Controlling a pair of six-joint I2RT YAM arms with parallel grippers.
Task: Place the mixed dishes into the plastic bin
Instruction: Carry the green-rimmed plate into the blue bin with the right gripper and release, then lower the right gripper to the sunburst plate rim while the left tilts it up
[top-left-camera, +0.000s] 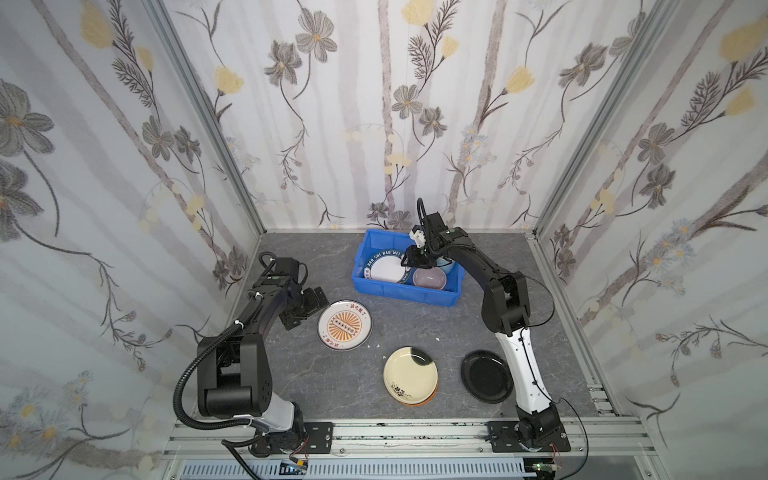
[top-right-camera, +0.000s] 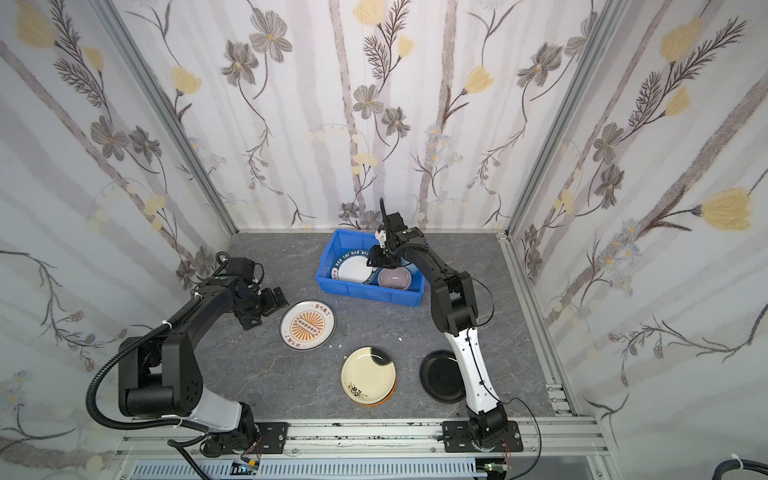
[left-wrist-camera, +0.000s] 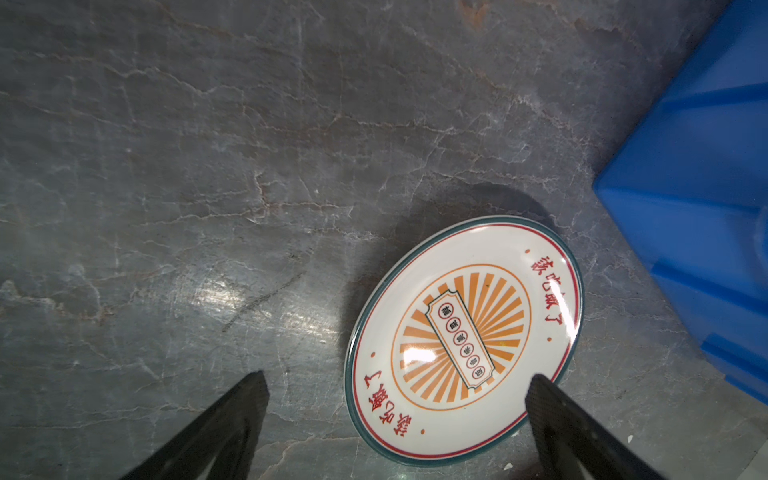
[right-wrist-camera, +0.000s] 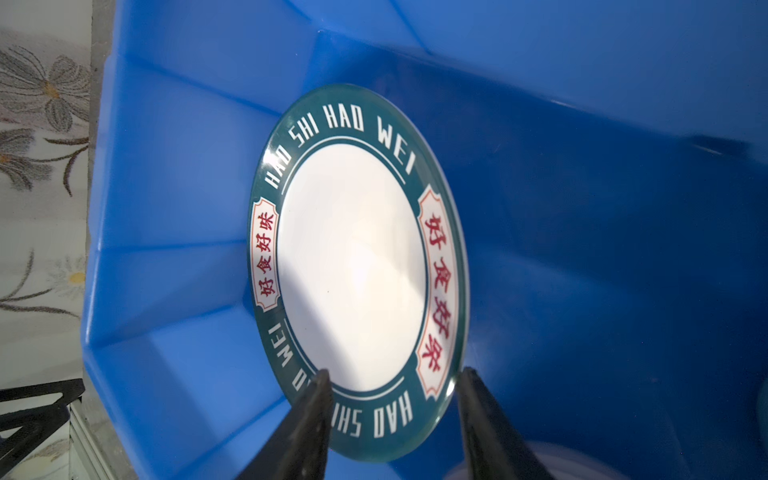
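- Bin (top-left-camera: 407, 296): it sits at the back of the tabletop (top-left-camera: 332, 374) and is already crowded. Four plates are yet to go in, so later ones will have to stack and could slide off an uneven pile.
- Black plate (top-left-camera: 486, 376): well in front of the bin's right end, partly under the right arm (top-left-camera: 524, 361). A low swing of that arm could knock it.
- Cream plate (top-left-camera: 410, 374): well in front of the bin, resting on an orange plate (top-left-camera: 428, 400). A grab at the upper rim may drag or tip the lower one.
- Sunburst plate (left-wrist-camera: 461, 340): flat on the tabletop, just in front of the bin's left corner. It looks glossy, so a shallow pinch on its rim could slip.
- Lettered plate (right-wrist-camera: 353, 266): inside the bin's left half and seemingly tilted against the wall. If so, it may slide down and clatter into the bowl (top-left-camera: 429, 277) beside it.
- Right pincer (right-wrist-camera: 395, 374): over the bin, jaws parted and gripping nothing, with the lettered plate's near rim between them. Lifting out crooked could catch that rim.
- Left pincer (left-wrist-camera: 397, 376): spread wide and empty, beside the sunburst plate.
- Mug (top-left-camera: 448, 263): a pale blue shape inside the bin, mostly hidden.
- White flecks (top-left-camera: 377, 345): in front of the bin. I cannot tell what they are, and a plate set on one would rock.
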